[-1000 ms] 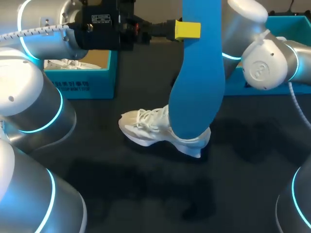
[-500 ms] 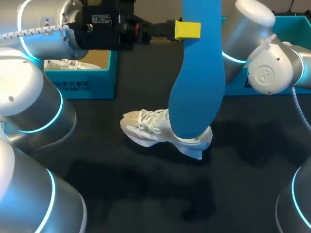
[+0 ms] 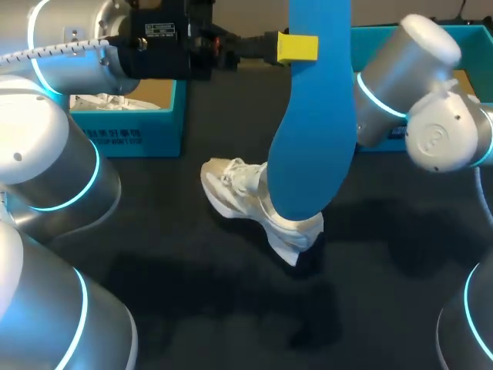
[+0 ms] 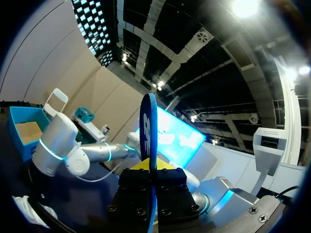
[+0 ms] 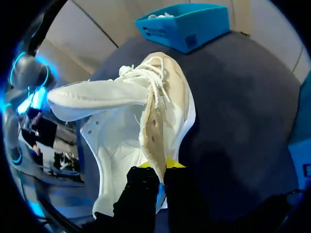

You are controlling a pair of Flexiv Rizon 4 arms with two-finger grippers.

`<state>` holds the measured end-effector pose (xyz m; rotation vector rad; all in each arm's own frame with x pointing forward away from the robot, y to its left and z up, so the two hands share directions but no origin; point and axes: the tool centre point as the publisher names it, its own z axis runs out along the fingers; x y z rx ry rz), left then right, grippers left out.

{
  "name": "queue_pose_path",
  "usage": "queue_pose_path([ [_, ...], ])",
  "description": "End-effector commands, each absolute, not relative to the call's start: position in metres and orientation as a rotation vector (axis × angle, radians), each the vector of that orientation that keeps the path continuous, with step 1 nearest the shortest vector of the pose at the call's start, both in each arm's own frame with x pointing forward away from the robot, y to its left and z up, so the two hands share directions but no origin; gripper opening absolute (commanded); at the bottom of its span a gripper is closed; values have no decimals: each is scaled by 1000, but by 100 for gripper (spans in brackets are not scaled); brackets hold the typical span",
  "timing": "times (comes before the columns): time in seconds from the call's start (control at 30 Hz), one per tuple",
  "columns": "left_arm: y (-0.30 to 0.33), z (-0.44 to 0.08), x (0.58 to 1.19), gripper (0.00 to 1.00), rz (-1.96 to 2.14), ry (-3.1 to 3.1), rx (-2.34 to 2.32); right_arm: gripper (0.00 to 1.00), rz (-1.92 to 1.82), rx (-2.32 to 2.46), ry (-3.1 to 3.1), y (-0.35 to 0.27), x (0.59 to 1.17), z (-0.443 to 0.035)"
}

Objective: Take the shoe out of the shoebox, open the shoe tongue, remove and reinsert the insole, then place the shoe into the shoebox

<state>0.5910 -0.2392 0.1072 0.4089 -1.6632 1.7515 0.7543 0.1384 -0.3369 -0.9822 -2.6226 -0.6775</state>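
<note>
A blue insole (image 3: 316, 131) hangs upright above the table, with my left gripper (image 3: 299, 48) shut on its upper part. In the left wrist view the insole (image 4: 148, 121) stands edge-on between the fingers of that gripper (image 4: 149, 167). Below it, a white lace-up shoe (image 3: 235, 189) is tipped on the dark table. In the head view the insole hides my right gripper. In the right wrist view my right gripper (image 5: 156, 170) is shut on the shoe's (image 5: 126, 126) eyelet edge, and the tongue (image 5: 92, 97) is folded out to the side.
A teal shoebox (image 3: 146, 116) with paper inside stands at the back left, also visible ahead of the shoe (image 5: 187, 24). A second teal box part (image 3: 454, 38) sits at the back right behind my right arm (image 3: 431, 116). The dark table (image 3: 231, 308) lies in front.
The shoe has turned and tipped: its toe swung toward the back left and its heel came forward. My right arm has shifted to the right. The left arm and insole have stayed still.
</note>
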Motion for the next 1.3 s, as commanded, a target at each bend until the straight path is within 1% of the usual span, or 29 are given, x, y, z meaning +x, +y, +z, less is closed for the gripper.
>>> queue_pose_path([
  [0.03, -239, 106, 590, 0, 1753, -1662, 412, 0, -859, -1380, -2363, 131, 745, -332],
  [0.5, -239, 106, 590, 0, 1753, -1662, 412, 0, -739, -1775, -2052, 134, 741, -326],
  [0.57, -239, 106, 590, 0, 1753, -1662, 412, 0, -692, -1748, -2153, 134, 744, -321],
  [1.0, -239, 106, 590, 0, 1753, -1662, 412, 0, -692, -1748, -2153, 134, 744, -321],
  [1.1, -239, 106, 590, 0, 1753, -1662, 412, 0, -775, -1865, -2061, 133, 751, -330],
  [1.3, -239, 106, 590, 0, 1753, -1662, 412, 0, -752, -1947, -2062, 137, 770, -352],
])
